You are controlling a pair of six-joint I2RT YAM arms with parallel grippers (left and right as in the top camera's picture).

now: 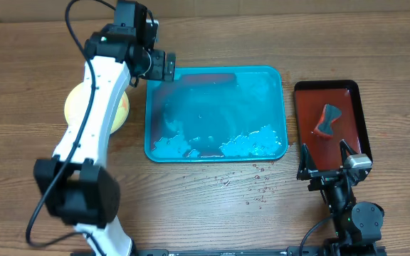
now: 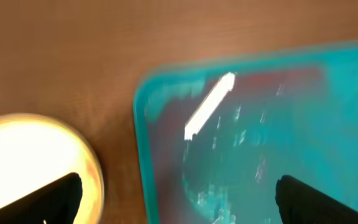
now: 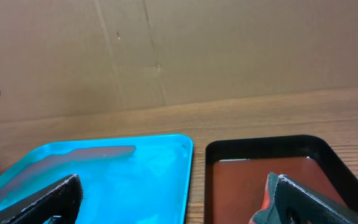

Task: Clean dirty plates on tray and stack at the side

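While left fingers [image 2: 58, 196] and right fingers [image 3: 303, 199] are spread, tray [image 1: 285, 107] long axis left-right, plates [image 1: 72, 107] beside its left end

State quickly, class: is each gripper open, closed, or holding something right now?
Left gripper: open, fingers wide apart, holding nothing.
Right gripper: open, fingers wide apart, holding nothing.

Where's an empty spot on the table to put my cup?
Bare wood lies left of the plates, and near the blue tray's front-left corner, beside the left arm. Right of that, water drops wet the table. The gap before the red tray is narrow.
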